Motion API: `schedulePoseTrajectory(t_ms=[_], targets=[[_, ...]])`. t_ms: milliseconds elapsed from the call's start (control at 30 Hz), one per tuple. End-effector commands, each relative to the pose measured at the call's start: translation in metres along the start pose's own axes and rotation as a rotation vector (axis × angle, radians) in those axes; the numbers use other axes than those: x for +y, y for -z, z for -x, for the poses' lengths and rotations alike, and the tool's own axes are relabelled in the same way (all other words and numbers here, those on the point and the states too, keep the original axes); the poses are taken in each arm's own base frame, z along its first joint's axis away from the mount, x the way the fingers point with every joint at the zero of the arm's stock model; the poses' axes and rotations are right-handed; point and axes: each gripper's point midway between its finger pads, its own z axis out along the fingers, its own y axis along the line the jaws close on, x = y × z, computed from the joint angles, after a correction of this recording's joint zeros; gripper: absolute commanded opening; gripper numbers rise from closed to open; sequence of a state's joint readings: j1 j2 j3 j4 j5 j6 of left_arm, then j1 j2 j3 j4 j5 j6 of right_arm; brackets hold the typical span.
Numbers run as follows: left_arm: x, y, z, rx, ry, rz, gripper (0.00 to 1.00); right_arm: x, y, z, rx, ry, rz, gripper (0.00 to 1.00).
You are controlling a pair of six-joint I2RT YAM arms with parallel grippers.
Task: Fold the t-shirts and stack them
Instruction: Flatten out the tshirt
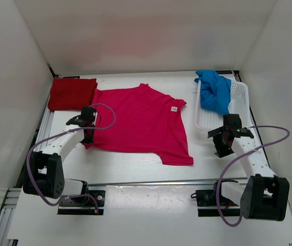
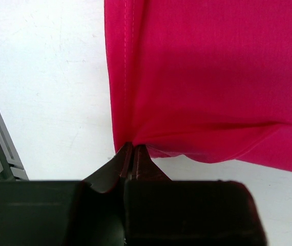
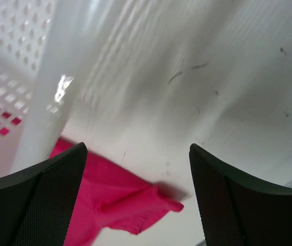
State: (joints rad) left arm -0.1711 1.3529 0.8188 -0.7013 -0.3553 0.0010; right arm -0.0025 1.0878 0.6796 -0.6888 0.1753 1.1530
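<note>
The pink-magenta t-shirt (image 1: 141, 123) lies spread on the table's middle. My left gripper (image 1: 88, 134) is shut on its lower left corner; the left wrist view shows the fingertips (image 2: 141, 156) pinching the pink hem (image 2: 202, 92). A folded dark red t-shirt (image 1: 71, 94) rests at the back left. The blue t-shirt (image 1: 214, 90) is bunched in the white mesh basket (image 1: 240, 97). My right gripper (image 1: 223, 139) stands open beside the basket's near end, holding nothing. Between its fingers the right wrist view shows bare table and a pink corner (image 3: 120, 200).
White walls enclose the table on three sides. The basket wall (image 3: 43, 87) is close behind the right gripper. A metal rail (image 1: 151, 182) runs across the table's near edge by the arm bases.
</note>
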Motion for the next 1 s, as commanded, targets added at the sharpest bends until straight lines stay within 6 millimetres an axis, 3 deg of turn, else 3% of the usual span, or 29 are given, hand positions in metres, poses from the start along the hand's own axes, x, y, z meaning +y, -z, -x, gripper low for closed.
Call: schedulePoseTrajectory(t_ms=[0, 100, 200, 233, 300, 367, 400, 433, 500, 533, 600, 667, 733, 833, 867, 933, 967], targets=[[-0.002, -0.001, -0.006, 0.008, 0.002, -0.016, 0.1, 0.042, 0.015, 0.037, -0.106, -0.033, 0.102, 0.84], [-0.003, -0.002, -0.014, 0.019, -0.002, -0.016, 0.1, 0.041, 0.02, 0.038, -0.11, 0.0, 0.105, 0.82], [-0.004, -0.005, -0.016, 0.034, 0.002, -0.024, 0.1, 0.023, 0.015, 0.048, -0.139, -0.054, 0.079, 0.82], [-0.004, -0.005, -0.016, 0.034, 0.002, -0.024, 0.1, 0.024, 0.012, 0.064, -0.173, -0.079, 0.091, 0.82], [-0.005, -0.008, -0.016, 0.048, -0.003, -0.024, 0.1, 0.021, 0.005, 0.074, -0.173, -0.072, 0.064, 0.82], [-0.005, -0.008, -0.012, 0.045, -0.002, -0.024, 0.1, 0.031, -0.005, 0.091, -0.151, -0.056, 0.036, 0.83], [-0.004, -0.008, -0.007, 0.04, 0.0, -0.024, 0.1, 0.031, -0.02, 0.093, -0.113, -0.04, -0.007, 0.84], [-0.004, -0.006, -0.002, 0.028, 0.004, -0.024, 0.1, 0.05, -0.016, 0.109, -0.128, -0.023, 0.026, 0.84], [-0.003, -0.005, 0.002, 0.018, 0.007, -0.024, 0.1, 0.06, -0.033, 0.116, -0.099, 0.043, -0.002, 0.84], [-0.004, -0.006, 0.001, 0.027, 0.004, -0.024, 0.1, 0.075, -0.029, 0.127, -0.113, 0.052, 0.016, 0.84], [-0.004, -0.006, 0.001, 0.027, 0.004, -0.024, 0.1, 0.082, -0.033, 0.135, -0.122, 0.064, 0.011, 0.84], [-0.004, -0.006, 0.001, 0.027, 0.004, -0.024, 0.1, 0.093, -0.025, 0.147, -0.16, 0.085, 0.034, 0.84], [-0.003, -0.005, 0.003, 0.018, 0.007, -0.024, 0.1, 0.104, -0.013, 0.142, -0.175, 0.166, 0.07, 0.84], [-0.003, -0.004, -0.002, 0.027, 0.004, -0.024, 0.1, 0.096, 0.006, 0.105, -0.164, 0.304, 0.065, 0.84], [-0.003, -0.004, -0.002, 0.027, 0.004, -0.024, 0.1, 0.087, 0.013, 0.076, -0.149, 0.379, 0.075, 0.84], [-0.003, -0.004, -0.002, 0.027, 0.004, -0.024, 0.1, 0.072, 0.015, 0.046, -0.125, 0.47, 0.085, 0.84], [-0.003, -0.004, -0.002, 0.027, 0.004, -0.024, 0.1, 0.056, 0.016, 0.014, -0.089, 0.547, 0.101, 0.84]])
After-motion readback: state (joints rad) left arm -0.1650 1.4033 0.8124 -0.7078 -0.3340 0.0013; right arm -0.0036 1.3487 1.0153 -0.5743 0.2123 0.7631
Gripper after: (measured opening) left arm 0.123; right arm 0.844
